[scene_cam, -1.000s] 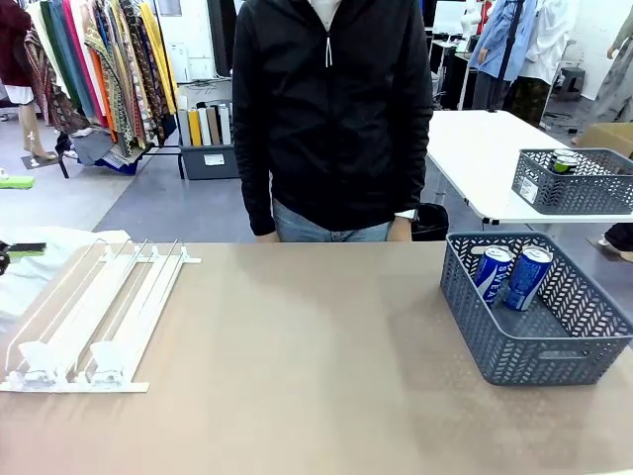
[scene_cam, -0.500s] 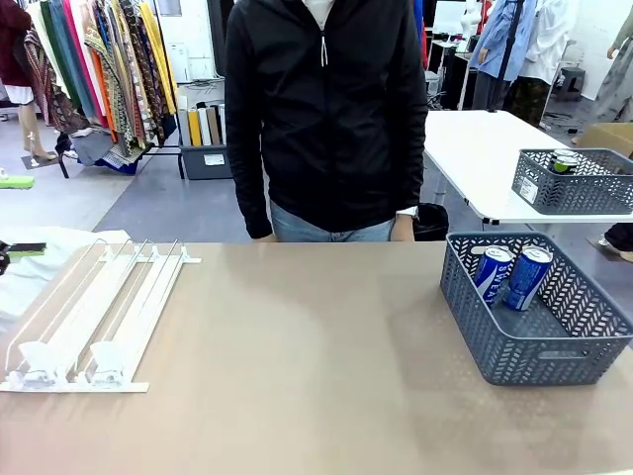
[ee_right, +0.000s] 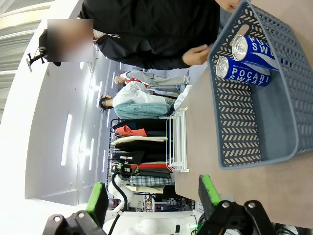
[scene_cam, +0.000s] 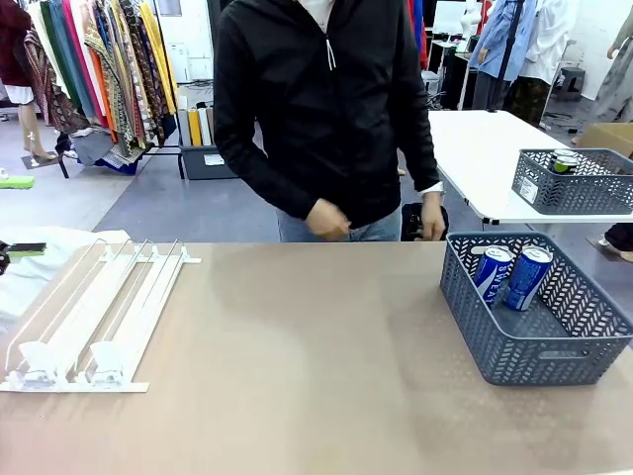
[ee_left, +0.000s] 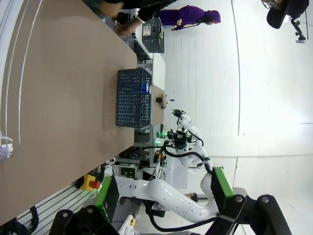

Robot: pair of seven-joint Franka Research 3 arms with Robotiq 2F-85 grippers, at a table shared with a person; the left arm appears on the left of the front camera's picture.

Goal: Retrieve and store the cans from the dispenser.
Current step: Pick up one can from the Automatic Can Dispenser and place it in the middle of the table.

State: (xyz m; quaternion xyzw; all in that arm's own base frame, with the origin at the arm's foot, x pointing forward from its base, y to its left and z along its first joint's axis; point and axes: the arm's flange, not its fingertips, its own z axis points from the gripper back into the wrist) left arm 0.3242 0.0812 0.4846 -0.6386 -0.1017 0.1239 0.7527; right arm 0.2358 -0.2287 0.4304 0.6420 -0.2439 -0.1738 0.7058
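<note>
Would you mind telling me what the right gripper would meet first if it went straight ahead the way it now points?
Probably nothing close; the right gripper, jaws open, points level over the table towards the white rack and clothes rail, though depth is unclear.

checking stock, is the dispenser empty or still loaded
Empty: the dispenser shows bare white rails in both lanes, no cans.

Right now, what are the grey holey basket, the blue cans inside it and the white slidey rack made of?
The dark grey perforated basket looks like moulded plastic: matt, with a cut-out herringbone pattern. The two blue-and-white slim drink cans look like thin metal, probably aluminium: glossy printed sides and shiny silver tops. The flat sloping white rack has thin rails, perhaps painted wire, and chunkier end stops that look plastic; I can't be sure.
</note>
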